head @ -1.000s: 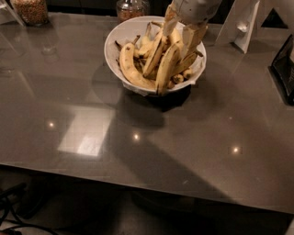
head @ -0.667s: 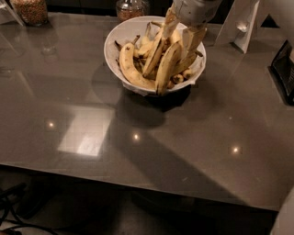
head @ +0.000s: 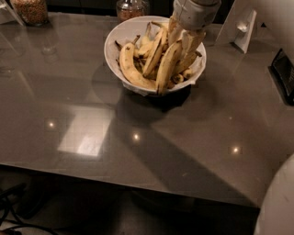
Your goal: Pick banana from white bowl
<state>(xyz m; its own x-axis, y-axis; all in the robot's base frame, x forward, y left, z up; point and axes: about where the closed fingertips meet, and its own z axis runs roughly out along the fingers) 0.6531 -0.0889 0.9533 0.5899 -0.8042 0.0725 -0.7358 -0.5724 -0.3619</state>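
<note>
The white bowl [head: 115, 39] stands at the back middle of the dark grey table [head: 69, 92]. It holds several ripe yellow bananas [head: 133, 69] with brown spots, piled and leaning on each other. My gripper [head: 186, 43] comes down from the top edge into the right side of the bowl, among the upper ends of the bananas. Its tips are partly hidden by the fruit.
Two glass jars stand at the table's back edge, one with grains [head: 31, 10] at the far left and one [head: 131, 8] just behind the bowl. A white stand [head: 241, 25] is at the back right, a dark object [head: 284, 73] at the right edge. A white robot part [head: 278, 206] fills the bottom right corner.
The gripper and the bananas stay about where they were. A white robot part has come into view at the bottom right corner.
</note>
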